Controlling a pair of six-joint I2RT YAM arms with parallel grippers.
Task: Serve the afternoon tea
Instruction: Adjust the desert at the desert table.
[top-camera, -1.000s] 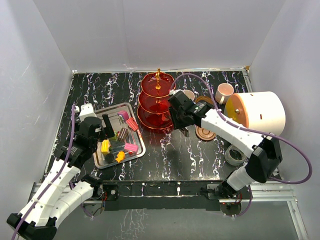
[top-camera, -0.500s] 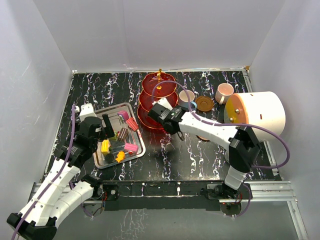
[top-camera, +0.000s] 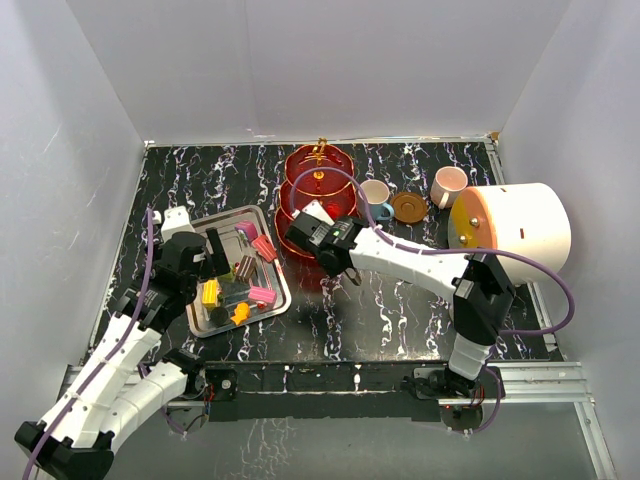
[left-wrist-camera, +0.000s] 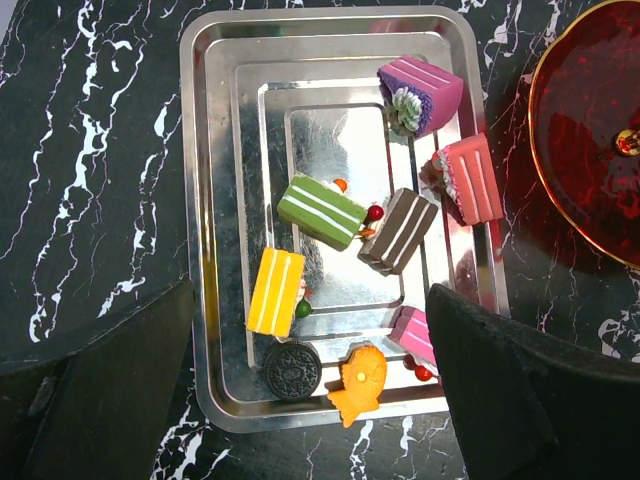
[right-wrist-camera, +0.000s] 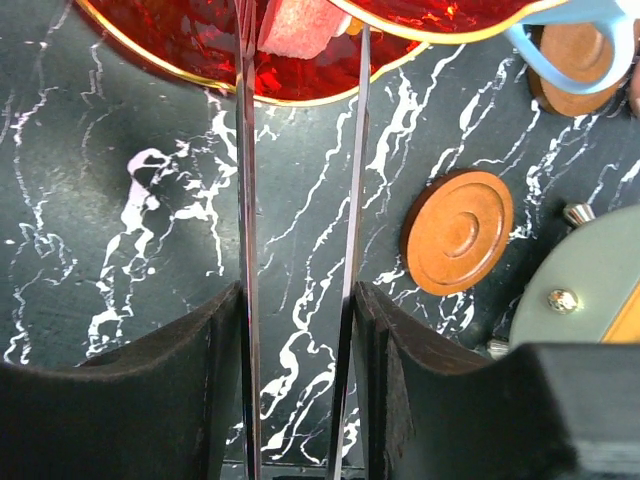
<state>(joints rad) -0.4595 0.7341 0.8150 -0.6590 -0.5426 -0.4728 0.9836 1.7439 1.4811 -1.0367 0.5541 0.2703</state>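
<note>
The right jaws stand only a little apart. Their thin blades point toward a pink sweet (right-wrist-camera: 298, 25) at the top edge of the right wrist view, over a tier of the red stand (top-camera: 316, 185). To the lower right of the blades, a brown saucer (right-wrist-camera: 458, 232) lies bare on the black marbled surface (right-wrist-camera: 130, 230). In the top view a second saucer (top-camera: 407, 207) lies between the blue cup (top-camera: 375, 193) and the pink cup (top-camera: 448, 184), right of the stand. The left jaws are spread wide and grip nothing. They flank the lower end of the silver tray (left-wrist-camera: 215, 150), which holds more sweets, among them a purple one (left-wrist-camera: 420, 92), a green one (left-wrist-camera: 320, 210) and a yellow one (left-wrist-camera: 276, 292).
</note>
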